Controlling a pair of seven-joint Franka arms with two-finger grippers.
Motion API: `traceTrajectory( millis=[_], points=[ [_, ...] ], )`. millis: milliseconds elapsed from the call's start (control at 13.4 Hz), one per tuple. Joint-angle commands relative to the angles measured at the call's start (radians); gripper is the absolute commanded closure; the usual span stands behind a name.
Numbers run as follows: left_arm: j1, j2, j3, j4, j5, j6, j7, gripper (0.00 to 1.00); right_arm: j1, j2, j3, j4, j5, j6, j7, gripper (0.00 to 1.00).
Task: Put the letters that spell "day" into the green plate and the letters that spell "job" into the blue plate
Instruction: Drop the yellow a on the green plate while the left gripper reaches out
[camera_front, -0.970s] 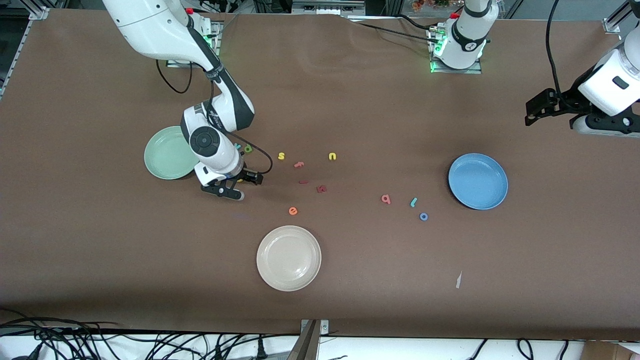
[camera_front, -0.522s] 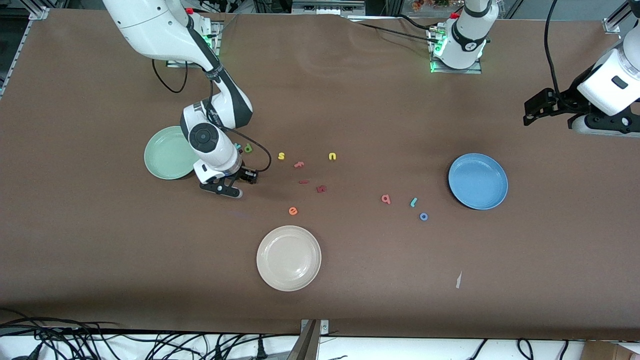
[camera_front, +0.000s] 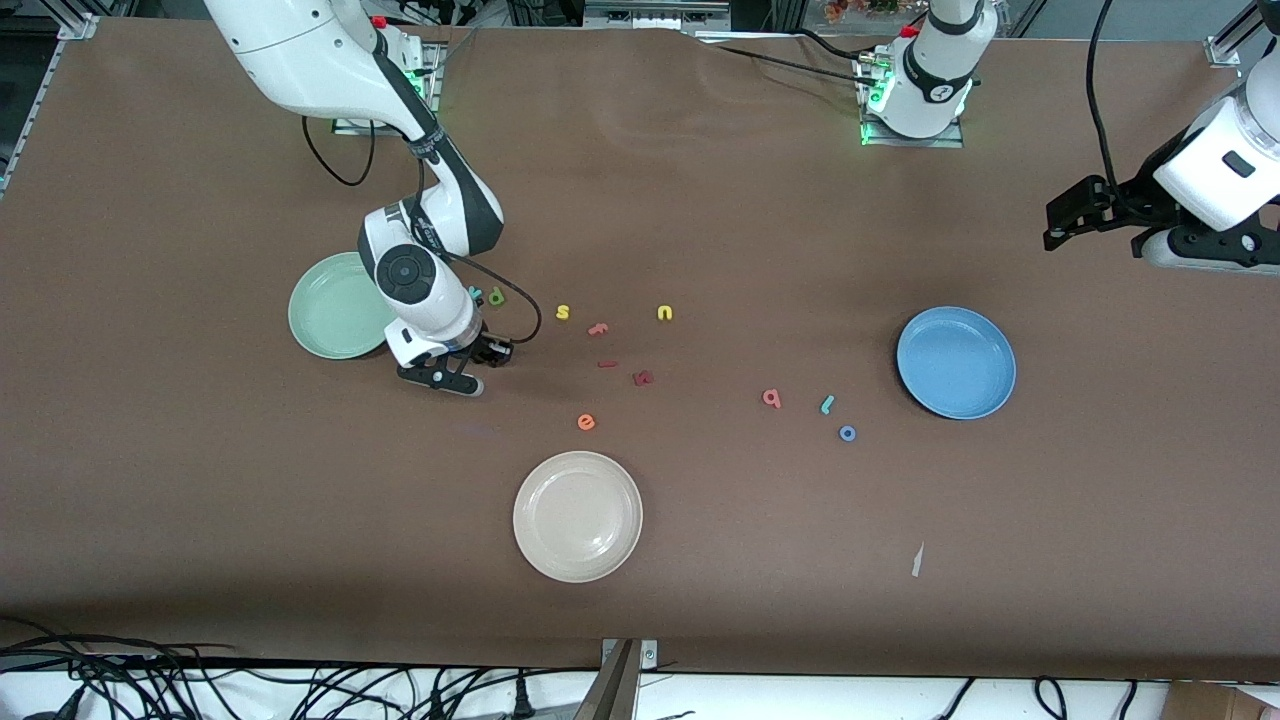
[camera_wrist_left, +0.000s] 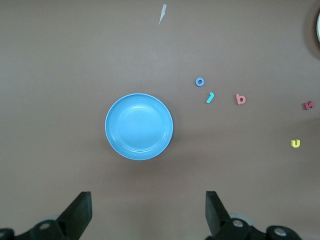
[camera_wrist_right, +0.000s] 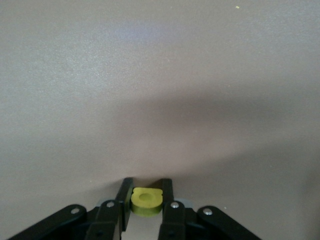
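Front view, bottom to top: a round cream-white plate (camera_front: 577, 516) sits low at centre; above it toward the frame's right lie the blue foam ring "o" (camera_front: 847, 433), teal hooked stick (camera_front: 827, 404) and pink-red "b" (camera_front: 771, 398), near the round mid-blue plate (camera_front: 956, 362). At centre-left, the right gripper (camera_front: 462, 371) pinches the yellow rounded foam letter (camera_wrist_right: 147, 201) beside the pale mint-green plate (camera_front: 335, 306); the dark green "d" (camera_front: 496, 296) and teal "y" (camera_front: 476, 294) lie just above. At the upper right edge the left gripper (camera_wrist_left: 147, 215) waits, spread wide.
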Motion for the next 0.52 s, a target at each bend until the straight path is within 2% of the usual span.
traceTrajectory(
  millis=[0,149,448],
  points=[
    [-0.003,0.024,0.003,0.024,-0.044,-0.022,-0.007,0.0,0.005,-0.02,-0.007,-0.008,-0.012,-0.024,-0.018,1.0],
    [-0.008,0.054,0.003,0.026,-0.044,-0.02,-0.01,0.0,0.005,-0.058,-0.033,0.008,-0.017,-0.091,-0.069,1.0],
    [-0.008,0.095,0.003,0.026,-0.033,-0.017,-0.007,0.0,0.001,-0.138,-0.131,0.004,-0.017,-0.277,-0.311,0.99]
  ],
)
